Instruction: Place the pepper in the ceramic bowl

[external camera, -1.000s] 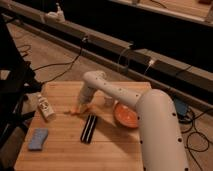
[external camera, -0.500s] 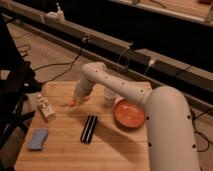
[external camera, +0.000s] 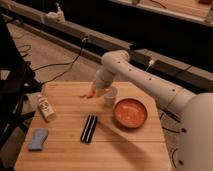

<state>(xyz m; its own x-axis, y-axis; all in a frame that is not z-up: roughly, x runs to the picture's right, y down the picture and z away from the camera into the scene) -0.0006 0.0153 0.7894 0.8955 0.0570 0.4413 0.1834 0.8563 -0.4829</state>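
I can see the pepper (external camera: 90, 93) as a small orange sliver over the far part of the wooden table (external camera: 65, 150), just left of the small white cup (external camera: 110, 96) and well left of the ceramic bowl (external camera: 130, 113). It is not in the bowl. The gripper (external camera: 95, 90) sits right at the pepper, at the end of the white arm (external camera: 135, 75) that reaches in from the bowl's right and bends down toward the tabletop (the pepper is pinched in the tool, though how wide it stands, I cannot tell).

From the bowl, the cup is just to the upper left, close to its rim but apart from it. The black ribbed bar (external camera: 89, 128) lies to the bowl's left and a little nearer me, its long axis running front to back. Farther left of the bowl stands a small bottle (external camera: 46, 107), tilted slightly, and nearer the front left corner lies a blue sponge (external camera: 38, 139). Beyond the table's far edge, behind the bowl, cables (external camera: 60, 62) trail across the floor.
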